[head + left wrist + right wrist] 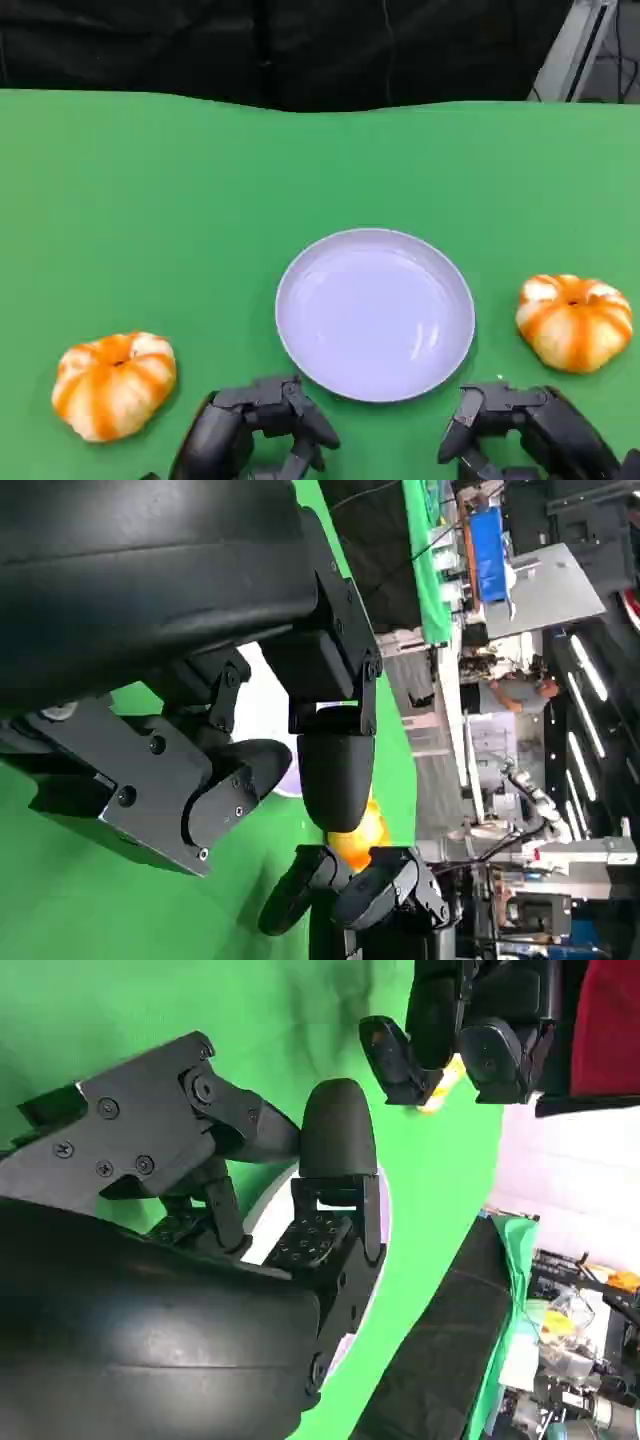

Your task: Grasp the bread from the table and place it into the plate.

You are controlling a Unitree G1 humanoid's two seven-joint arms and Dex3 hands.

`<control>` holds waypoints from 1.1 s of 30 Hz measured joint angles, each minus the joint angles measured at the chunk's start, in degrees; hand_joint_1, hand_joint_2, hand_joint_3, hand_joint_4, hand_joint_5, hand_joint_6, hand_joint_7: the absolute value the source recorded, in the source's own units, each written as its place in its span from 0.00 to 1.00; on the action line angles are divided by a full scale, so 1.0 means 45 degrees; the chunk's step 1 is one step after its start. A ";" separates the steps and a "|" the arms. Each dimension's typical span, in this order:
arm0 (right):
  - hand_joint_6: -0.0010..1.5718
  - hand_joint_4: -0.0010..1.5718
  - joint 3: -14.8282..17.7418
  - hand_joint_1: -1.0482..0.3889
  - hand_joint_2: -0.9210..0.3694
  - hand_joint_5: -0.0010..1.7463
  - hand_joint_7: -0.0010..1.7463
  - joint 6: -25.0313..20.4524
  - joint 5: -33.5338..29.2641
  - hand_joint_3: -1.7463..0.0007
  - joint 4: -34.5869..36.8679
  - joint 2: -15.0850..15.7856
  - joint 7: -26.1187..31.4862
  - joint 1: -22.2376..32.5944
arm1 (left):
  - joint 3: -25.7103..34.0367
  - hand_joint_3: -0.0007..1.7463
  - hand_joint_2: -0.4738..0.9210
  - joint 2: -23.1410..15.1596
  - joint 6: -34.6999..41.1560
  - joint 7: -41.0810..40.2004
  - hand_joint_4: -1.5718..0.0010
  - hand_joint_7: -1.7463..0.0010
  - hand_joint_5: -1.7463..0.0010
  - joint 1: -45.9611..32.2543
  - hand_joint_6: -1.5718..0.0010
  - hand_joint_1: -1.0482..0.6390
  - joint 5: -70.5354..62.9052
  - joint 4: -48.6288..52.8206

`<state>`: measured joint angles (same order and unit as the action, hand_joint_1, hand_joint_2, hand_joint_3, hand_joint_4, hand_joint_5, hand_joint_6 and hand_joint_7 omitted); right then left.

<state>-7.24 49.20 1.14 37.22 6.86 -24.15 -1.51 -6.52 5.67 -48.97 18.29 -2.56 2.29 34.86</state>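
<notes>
Two round orange-and-white breads lie on the green table: one (114,385) at the front left, the other (574,321) at the right. Between them sits the empty white plate (375,313). My left hand (255,432) hovers low near the plate's front-left rim, to the right of the left bread, fingers apart and holding nothing. Just in front of the right bread, my right hand (528,434) is also empty with its fingers apart. The left wrist view looks past my left hand (250,740) to the right bread (360,835) and my right hand (360,892).
The green table (150,200) ends at a dark curtain along its far edge. A metal frame (580,45) stands at the back right. Lab clutter and a person (515,692) show far beyond the table.
</notes>
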 measured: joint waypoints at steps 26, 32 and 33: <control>0.54 0.52 0.0002 0.63 0.22 0.84 0.66 0.0041 0.0007 0.47 0.0174 -0.0001 -0.0057 -0.0038 | 0.0179 0.34 0.91 0.0067 -0.0156 -0.0620 0.37 0.88 0.56 0.0070 0.26 0.55 -0.0152 -0.0004; 0.54 0.52 0.0003 0.63 0.22 0.84 0.66 0.0117 0.0002 0.47 0.0298 -0.0001 -0.0054 -0.0092 | 0.0374 0.12 1.00 0.0081 -0.0118 -0.0619 0.36 1.00 0.90 0.0060 0.39 0.39 0.0124 -0.0424; 0.54 0.52 0.0002 0.63 0.22 0.84 0.65 0.0138 -0.0001 0.47 0.0334 -0.0001 -0.0052 -0.0103 | 0.0393 0.11 1.00 0.0051 -0.0118 -0.0620 0.40 1.00 0.94 0.0061 0.43 0.35 0.0090 -0.0500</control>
<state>-7.23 49.82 1.13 38.72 6.86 -24.38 -1.97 -4.75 5.90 -49.50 15.49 -2.29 2.70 32.61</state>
